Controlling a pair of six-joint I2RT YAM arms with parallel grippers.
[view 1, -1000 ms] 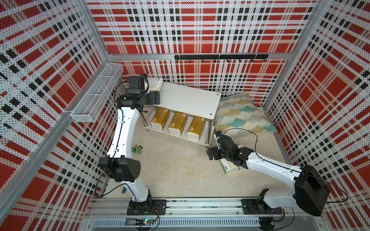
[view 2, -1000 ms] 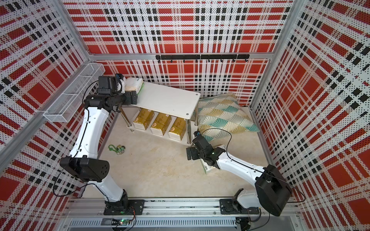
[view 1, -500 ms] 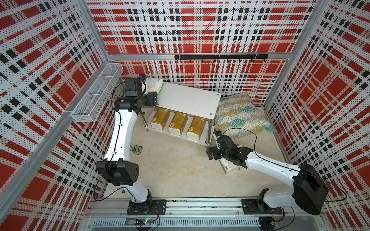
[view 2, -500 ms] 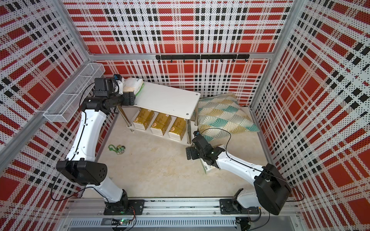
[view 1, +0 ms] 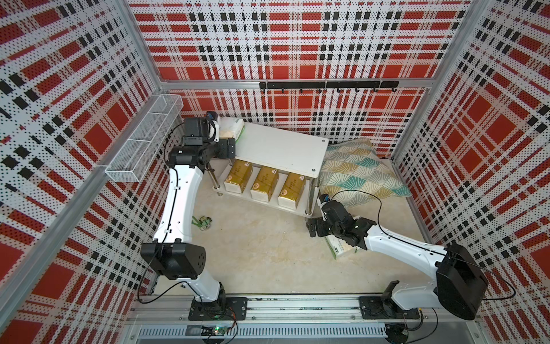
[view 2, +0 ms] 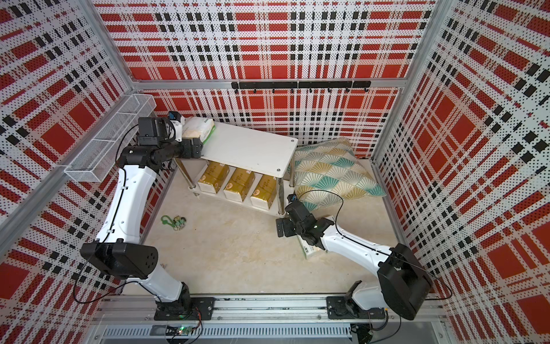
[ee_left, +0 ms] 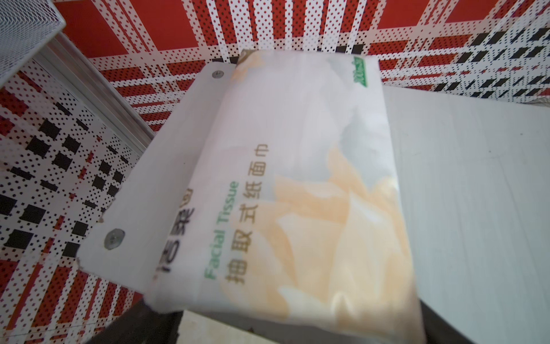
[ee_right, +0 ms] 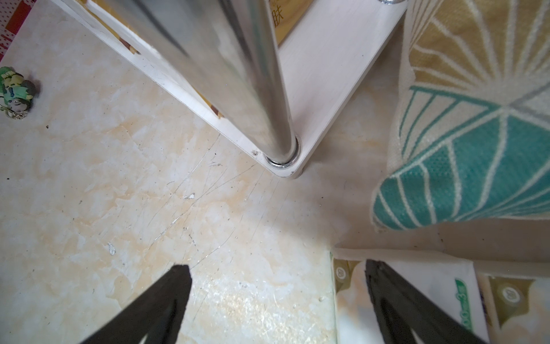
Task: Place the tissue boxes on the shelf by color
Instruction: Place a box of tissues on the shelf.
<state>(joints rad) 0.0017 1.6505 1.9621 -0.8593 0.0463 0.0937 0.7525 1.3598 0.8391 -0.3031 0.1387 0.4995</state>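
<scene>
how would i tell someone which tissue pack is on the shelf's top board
Find the shelf by the back wall. On its top board, at the end nearest the wire basket, lies one pack. It is white with beige patches, unlike the three gold packs below.

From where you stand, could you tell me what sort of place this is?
Probably a staged robot test cell: plaid perforated wall panels, a base rail carrying the left arm and right arm, household props like the shelf and pillow.
</scene>
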